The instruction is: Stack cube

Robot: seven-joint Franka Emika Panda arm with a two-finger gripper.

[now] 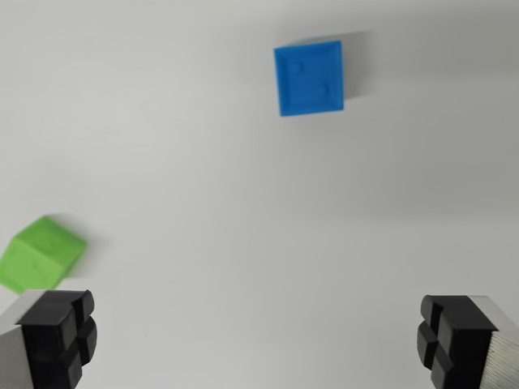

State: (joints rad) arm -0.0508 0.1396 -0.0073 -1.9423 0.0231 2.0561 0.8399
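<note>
Gripper (258,336): jaws wide, empty; green cube (40,254) just beside left finger, apparently nearer than blue cube (310,78), well ahead.

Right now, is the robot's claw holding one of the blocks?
No, nothing is held. The gripper is open, with bare table between its fingers; the green cube and blue cube lie apart.

You've only got a plain white bench (243,243) here, matte and unmarked, filling the whole wrist view, with soft grey shadows falling across it.
</note>
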